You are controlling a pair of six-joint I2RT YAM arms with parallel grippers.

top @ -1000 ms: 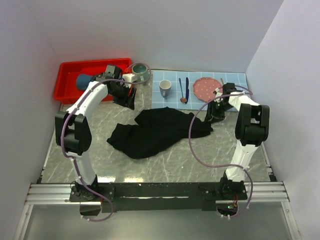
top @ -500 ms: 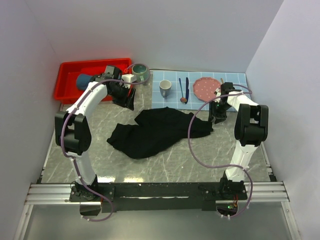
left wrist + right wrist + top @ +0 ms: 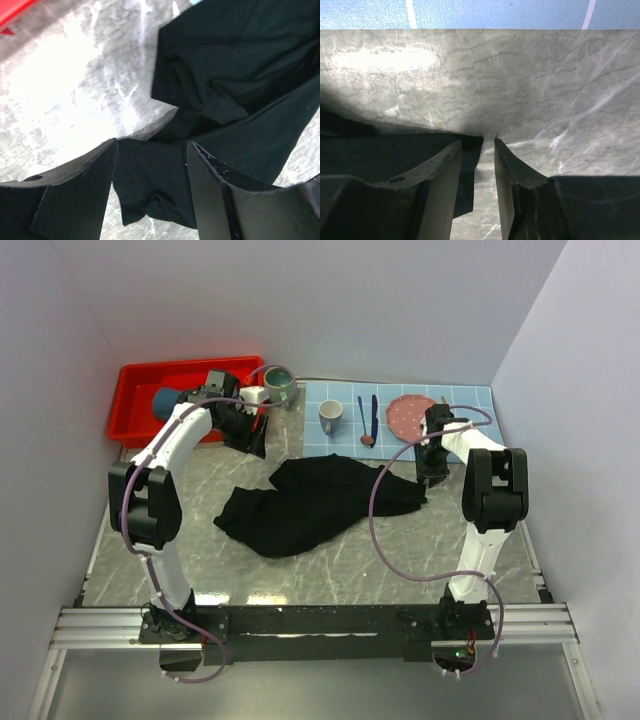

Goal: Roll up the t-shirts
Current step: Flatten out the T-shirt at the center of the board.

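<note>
Count on the desk [image 3: 350, 560]: two t-shirts, one black t-shirt [image 3: 310, 505] lying loose at mid-desk and one slate-blue rolled t-shirt [image 3: 168, 400] in the single red tray [image 3: 180, 367] at the far left. Also present are one blue-checked placemat [image 3: 470, 400] carrying one mug [image 3: 330, 417], one spoon [image 3: 363, 422], one knife [image 3: 375, 415] and one pink plate [image 3: 408, 416], with one teal mug [image 3: 279, 383] just beside the tray. Compared with a second ago, the right arm has swung inward toward the shirt's far-right corner and its claw has narrowed. The left arm and the black shirt lie as before. The black shirt is crumpled, and its long axis runs diagonally from near-left to far-right. The rolled shirt lies across the tray, left to right. The left claw [image 3: 152, 145] hangs above the shirt's far-left part, jaws wide with nothing between them. The right claw [image 3: 477, 141] stands at the desk surface with a narrow gap. The cloth's edge reaches into that gap beside the left finger, and bare desk still shows between the jaws.
</note>
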